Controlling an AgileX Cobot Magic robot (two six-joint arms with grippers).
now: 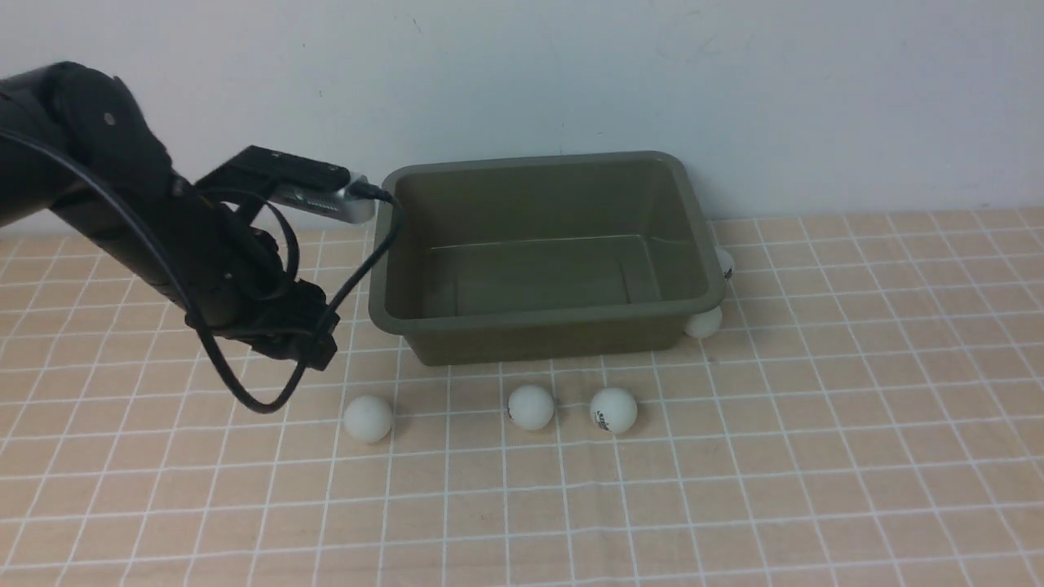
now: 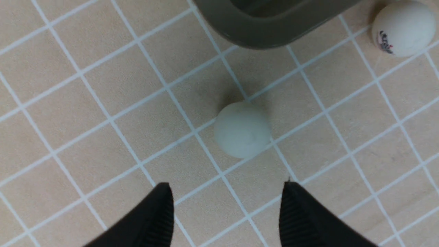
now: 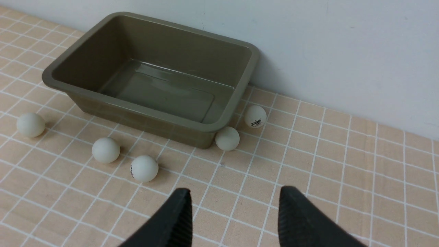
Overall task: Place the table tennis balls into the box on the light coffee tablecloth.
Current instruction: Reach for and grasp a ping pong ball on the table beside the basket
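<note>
The olive box [image 1: 530,198] stands empty on the light coffee tablecloth [image 1: 816,456], against the back wall. In front of it lie three table tennis balls: a left one [image 1: 368,418], a middle one [image 1: 531,407] and a logo-marked one [image 1: 613,410]. Two more balls [image 1: 703,322] [image 1: 724,262] rest against the box's right side. My left gripper [image 2: 226,187] is open and empty, hovering just short of the left ball [image 2: 242,129], near the box's front-left corner [image 2: 260,32]. My right gripper [image 3: 235,193] is open and empty above the cloth, well back from the box [image 3: 192,32].
A white wall rises directly behind the box. The left arm [image 1: 163,236] and its dangling black cable [image 1: 245,391] hang over the cloth left of the box. The right arm does not appear in the front view.
</note>
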